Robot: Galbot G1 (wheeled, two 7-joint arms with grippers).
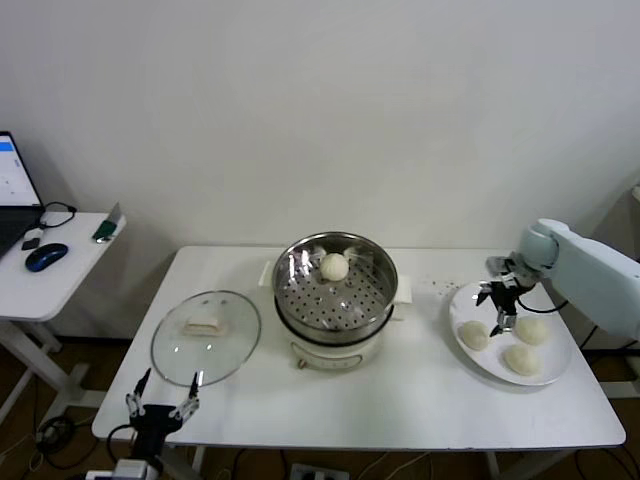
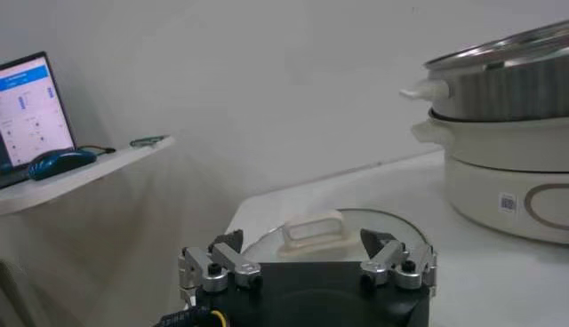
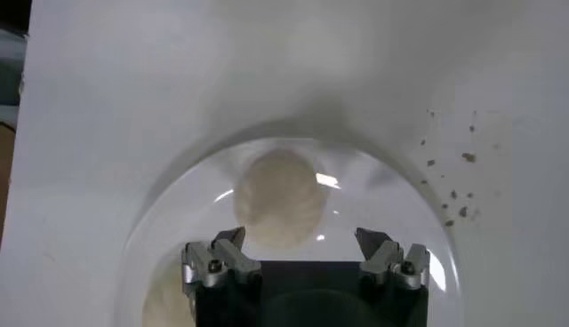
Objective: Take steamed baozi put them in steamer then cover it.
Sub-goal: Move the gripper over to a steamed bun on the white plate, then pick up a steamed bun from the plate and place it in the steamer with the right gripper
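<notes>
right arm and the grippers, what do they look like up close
The right arm has a smooth pale blue-white shell with a rounded joint, ending in a small black right gripper. In the wrist views both it and the left gripper show a black body, with silver metal finger mounts fixed by dark screws and black tips.

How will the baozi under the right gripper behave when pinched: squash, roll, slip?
Likely soft: the baozi looks like smooth matte dough, so hard pinching may dent it. Its rounded shape could roll on the glossy plate if nudged. The right gripper, open above it, looks wide enough to straddle it.
</notes>
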